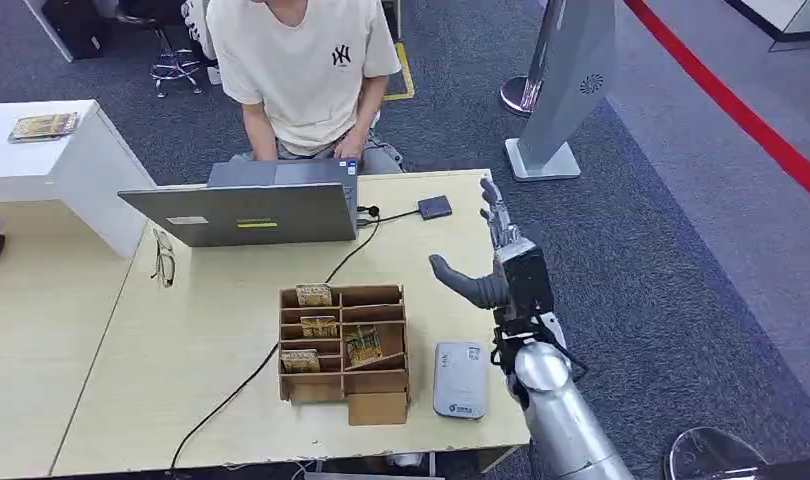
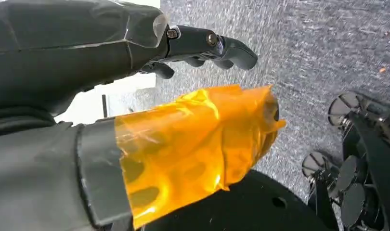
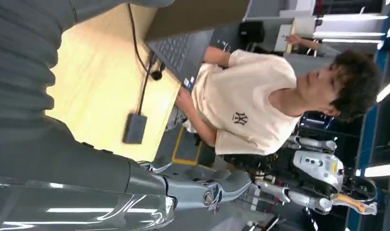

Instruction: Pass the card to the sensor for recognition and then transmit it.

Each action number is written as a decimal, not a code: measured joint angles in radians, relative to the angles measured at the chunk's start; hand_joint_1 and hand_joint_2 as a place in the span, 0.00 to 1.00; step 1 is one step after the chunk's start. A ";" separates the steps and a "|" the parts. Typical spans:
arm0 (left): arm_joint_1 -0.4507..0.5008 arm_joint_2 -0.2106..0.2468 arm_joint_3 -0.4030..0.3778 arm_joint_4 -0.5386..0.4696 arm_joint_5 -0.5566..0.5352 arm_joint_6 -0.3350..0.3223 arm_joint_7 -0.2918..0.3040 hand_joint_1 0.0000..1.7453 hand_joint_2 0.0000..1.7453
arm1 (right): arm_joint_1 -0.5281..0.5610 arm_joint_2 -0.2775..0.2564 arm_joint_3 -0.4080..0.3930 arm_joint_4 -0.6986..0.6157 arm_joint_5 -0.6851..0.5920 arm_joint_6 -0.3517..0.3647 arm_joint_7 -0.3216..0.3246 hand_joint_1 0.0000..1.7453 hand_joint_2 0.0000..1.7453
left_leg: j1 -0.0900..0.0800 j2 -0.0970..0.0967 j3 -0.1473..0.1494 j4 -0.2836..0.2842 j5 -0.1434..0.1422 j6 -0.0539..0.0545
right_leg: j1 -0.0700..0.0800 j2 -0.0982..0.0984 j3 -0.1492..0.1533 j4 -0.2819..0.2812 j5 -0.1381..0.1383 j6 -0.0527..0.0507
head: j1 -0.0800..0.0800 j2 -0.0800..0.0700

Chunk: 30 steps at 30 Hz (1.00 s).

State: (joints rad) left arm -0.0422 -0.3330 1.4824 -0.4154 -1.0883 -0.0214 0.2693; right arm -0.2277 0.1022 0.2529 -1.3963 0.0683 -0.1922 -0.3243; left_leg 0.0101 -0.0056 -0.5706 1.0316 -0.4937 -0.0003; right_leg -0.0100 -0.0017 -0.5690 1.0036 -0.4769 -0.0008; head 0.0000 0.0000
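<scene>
The robot stands at the near side of a pale wooden table (image 1: 211,400). Its right hand (image 1: 496,265) is raised above the right edge of the table, palm toward the middle, fingers stretched upward and thumb pointing to the left. The fingers are apart and it holds nothing. From the right wrist camera I see the same hand (image 3: 202,185) with straight fingers and nothing between them.

The left hand (image 2: 198,48) hangs low over the grey carpet; its thumb is wrapped in orange film and the dark fingers are bent a little, with no object in them, but I cannot tell for sure if it counts as open or closed.

The cards (image 1: 318,326) are in a wooden box with compartments (image 1: 386,345) at the middle of the table: one in the back left cell, one below it, one in the front left, and one leaning in a middle cell. Just beside the box, on its right, lies the grey card sensor (image 1: 460,379), flat, near the front edge.

A person in a cream T-shirt (image 1: 306,70) sits on the far side behind an open laptop (image 1: 246,205). A black cable (image 1: 281,345) runs from the laptop across the table, and a small dark box (image 1: 435,207) lies at the far right. Glasses (image 1: 163,258) lie to the left of the laptop.
</scene>
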 joint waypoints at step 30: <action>0.000 -0.003 0.029 -0.004 0.038 0.021 0.006 0.00 0.00 | 0.176 -0.093 0.342 -0.127 0.657 -0.224 0.175 0.17 1.00 | 0.000 0.001 0.000 0.000 0.000 0.000 | 0.000 0.001 0.000 0.000 0.000 0.000 | 0.001 0.000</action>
State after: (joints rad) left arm -0.0422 -0.3361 1.5110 -0.4192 -1.0506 -0.0008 0.2754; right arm -0.0515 0.0095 0.5947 -1.5232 0.7249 -0.4162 -0.1495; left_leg 0.0102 -0.0044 -0.5707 1.0314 -0.4937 -0.0004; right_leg -0.0099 -0.0011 -0.5687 1.0036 -0.4769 -0.0008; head 0.0008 0.0000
